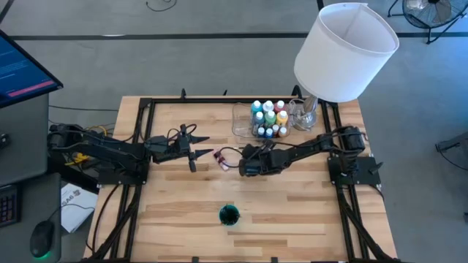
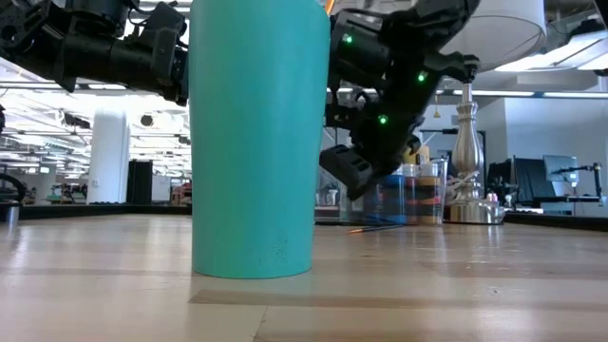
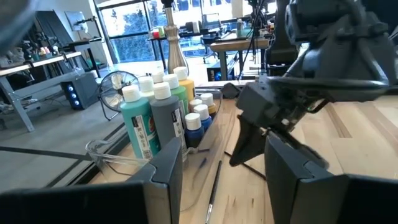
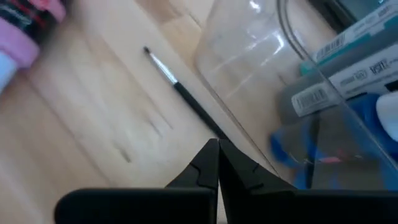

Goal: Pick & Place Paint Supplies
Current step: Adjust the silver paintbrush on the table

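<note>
A thin dark-handled brush lies flat on the table beside the clear tray, also showing as the brush. Several white-capped paint bottles stand upright in the tray. A pink bottle lies on the wood between the two arms. My right gripper is shut and hangs above the table, over the brush's handle end, which its fingertips hide. My left gripper stands open and level at mid-left with nothing between its fingers.
A teal cup stands near the table's front edge. A big white lampshade on a metal lamp base stands at the far right, behind the tray. Black frame rails run along both sides of the table.
</note>
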You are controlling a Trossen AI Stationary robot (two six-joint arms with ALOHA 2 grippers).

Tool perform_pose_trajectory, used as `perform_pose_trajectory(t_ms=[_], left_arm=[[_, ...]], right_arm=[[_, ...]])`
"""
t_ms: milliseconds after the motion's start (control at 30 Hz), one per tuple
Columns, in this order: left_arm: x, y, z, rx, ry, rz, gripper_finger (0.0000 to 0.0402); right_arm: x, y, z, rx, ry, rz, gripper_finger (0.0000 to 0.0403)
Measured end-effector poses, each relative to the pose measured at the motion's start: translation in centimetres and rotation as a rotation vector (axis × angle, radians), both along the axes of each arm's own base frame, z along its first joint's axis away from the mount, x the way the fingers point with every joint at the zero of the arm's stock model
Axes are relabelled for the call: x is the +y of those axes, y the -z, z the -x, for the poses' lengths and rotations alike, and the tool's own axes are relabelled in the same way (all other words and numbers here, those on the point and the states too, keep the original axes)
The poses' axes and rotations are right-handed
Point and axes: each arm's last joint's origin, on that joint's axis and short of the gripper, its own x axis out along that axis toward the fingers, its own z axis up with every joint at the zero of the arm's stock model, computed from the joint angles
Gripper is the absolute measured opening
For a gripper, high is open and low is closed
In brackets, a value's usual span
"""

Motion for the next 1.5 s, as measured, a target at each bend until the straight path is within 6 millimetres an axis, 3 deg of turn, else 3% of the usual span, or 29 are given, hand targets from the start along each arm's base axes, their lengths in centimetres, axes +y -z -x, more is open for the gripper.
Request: perform_pose_trajectory(t_ms=[500,1033,1367,1500], left_arm=[[0.0,0.0,0.0,-0.001,0.0,0.0,0.0121],[0.0,0.0,0.0,-0.002,0.0,0.0,0.0121],[0.0,-0.1,0.0,-0.007,0.0,0.002,0.0121],[0.0,-0.1,0.0,-0.006,0.0,0.0,0.0121]], right_arm=[[-1.7,1.8,1.0,-0.052,0.069,0.004,0.0],[-2.6,1.7,0.9,-0.079,0.11,0.048,0.0],[-3.6,5.0,0.0,-0.019,0.138,0.058,0.0],[-3.3,4.3,-0.3,0.005,0.121,0.017,0.0]])
